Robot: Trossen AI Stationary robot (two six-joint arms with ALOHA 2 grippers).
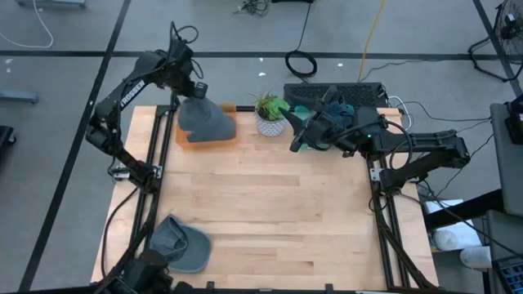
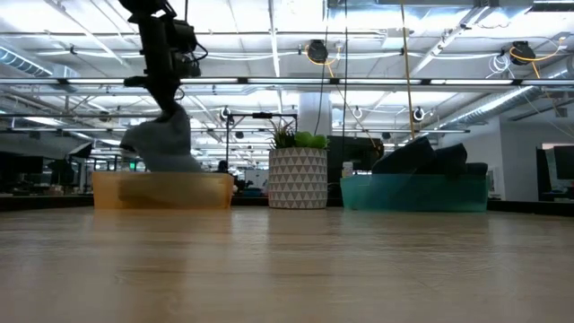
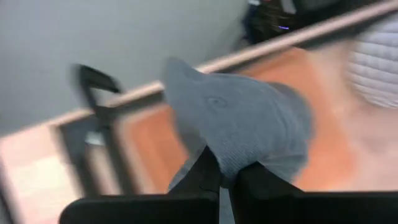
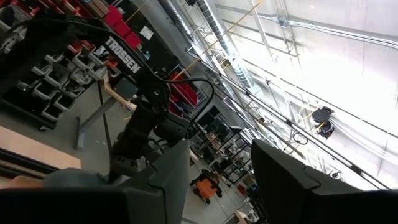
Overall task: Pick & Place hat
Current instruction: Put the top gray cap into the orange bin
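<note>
- Pale wooden boards make up the surface point(image 1: 270, 212), with grey floor and cables around it.
- At the far left corner sits an orange tray point(image 1: 206, 137).
- Above that tray the left tool point(image 1: 194, 92) has its fingers pressed together on the top of a grey hat point(image 1: 208, 121), which hangs down so that its lower part reaches into the tray.
- In the left wrist view the hat point(image 3: 242, 124) is bunched between the two dark fingers point(image 3: 205, 174).
- A second grey hat, a cap point(image 1: 181, 243), lies flat near the front left corner of the surface, well apart from the tray.
- A potted plant point(image 1: 270, 114) in a patterned white pot stands at the far edge, just right of the orange tray.
- Right of the plant is a teal tray point(image 2: 414, 191) with dark things in it.
- The right tool point(image 1: 301, 137) hangs over the far right part, near the plant, fingers partly spread and holding nothing.
</note>
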